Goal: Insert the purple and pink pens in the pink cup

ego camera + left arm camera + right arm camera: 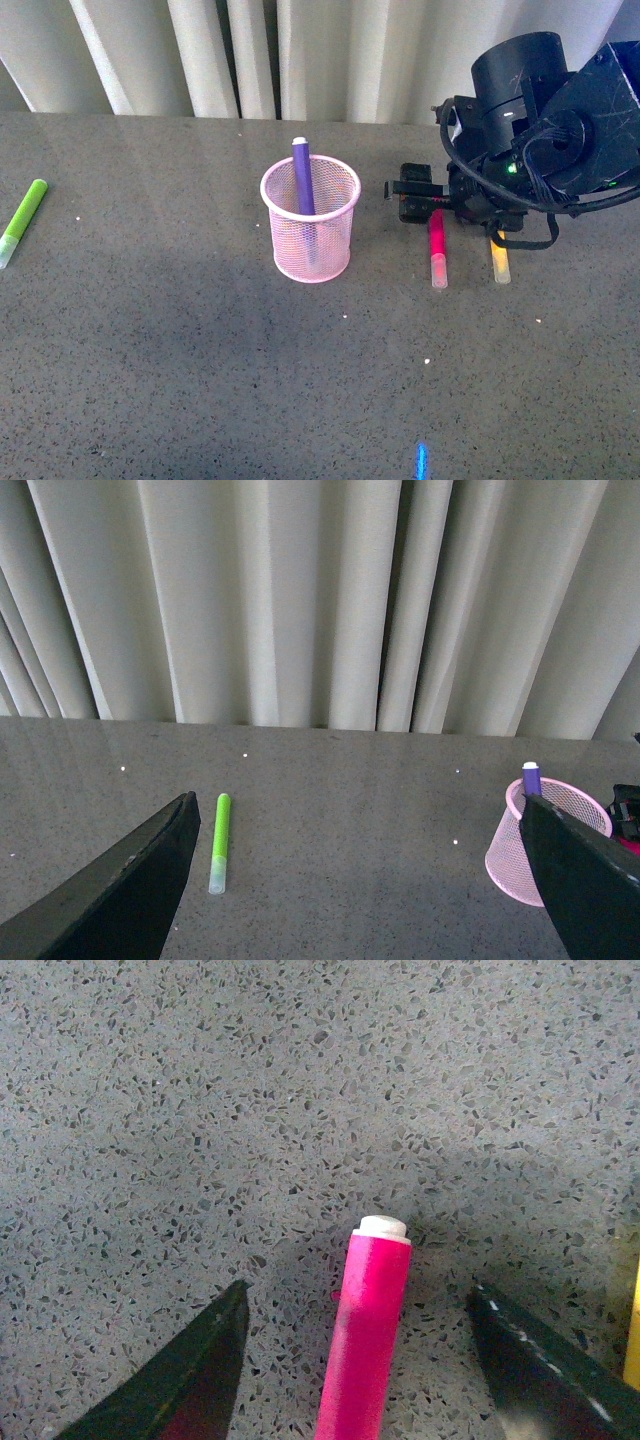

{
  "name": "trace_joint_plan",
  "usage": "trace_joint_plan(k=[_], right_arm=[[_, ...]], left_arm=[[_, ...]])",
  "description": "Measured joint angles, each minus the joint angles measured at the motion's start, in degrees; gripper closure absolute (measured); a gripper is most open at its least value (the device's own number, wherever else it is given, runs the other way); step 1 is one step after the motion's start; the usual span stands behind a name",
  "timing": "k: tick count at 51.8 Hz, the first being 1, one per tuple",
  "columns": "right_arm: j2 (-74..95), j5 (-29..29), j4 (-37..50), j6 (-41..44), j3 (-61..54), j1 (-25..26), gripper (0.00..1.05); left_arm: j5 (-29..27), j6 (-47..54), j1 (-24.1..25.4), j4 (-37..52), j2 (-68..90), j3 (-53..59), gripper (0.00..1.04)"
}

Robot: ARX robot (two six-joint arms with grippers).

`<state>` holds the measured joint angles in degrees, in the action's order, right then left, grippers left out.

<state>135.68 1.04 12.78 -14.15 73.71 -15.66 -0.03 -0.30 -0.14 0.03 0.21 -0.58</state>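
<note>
left claw (357, 820): hangs back on the near-left side, fingers spread wide, nothing in it. My guess is it's parked there to keep out of the other arm's way.
table (180, 380): grey speckled stone-look table, with a blue pen at the near edge, right of centre.
magenta-pink chunky pen with a clear cap (437, 250): flat on the table, right of the cup, clear cap pointing back at the robot. It isn't picked up yet, so this is the 1 pen left to go in.
yellow marker (499, 262): lies just beside the pink pen, roughly parallel, half hidden under the arm. Not part of the job.
light-pink wire-mesh cup (335, 240): upright, mid-table, well apart from the pink pen.
purple pen (302, 180): already in the cup, leaning on the far rim because it's taller than the cup, tip poking out.
lime-green marker (24, 218): way off on the left, untouched.
right claw (358, 1300): low over the pink pen's far end, fingers parted on either side of the barrel and not touching it. Looks lined up to pinch across it.
pale pleated curtain (200, 50): backdrop behind the table.
</note>
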Motion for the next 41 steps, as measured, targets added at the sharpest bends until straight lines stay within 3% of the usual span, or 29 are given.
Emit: trace_joint_plan(k=[11, 14, 22, 41], right_arm=[[0.20, 0.46, -0.26, -1.55, 0.15, -0.98, 0.84], [0.20, 0.44, 0.13, -1.79, 0.11, -1.09, 0.92], [-0.39, -1.79, 6.27, -1.49, -2.69, -1.11, 0.93], [-9.99, -5.14, 31.85, 12.87, -11.30, -1.97, 0.93]], left_arm=[[0.00, 0.00, 0.00, 0.00, 0.00, 0.00, 0.07], [0.00, 0.00, 0.00, 0.00, 0.00, 0.00, 0.07], [0.00, 0.00, 0.00, 0.00, 0.00, 0.00, 0.07], [0.00, 0.00, 0.00, 0.00, 0.00, 0.00, 0.07]])
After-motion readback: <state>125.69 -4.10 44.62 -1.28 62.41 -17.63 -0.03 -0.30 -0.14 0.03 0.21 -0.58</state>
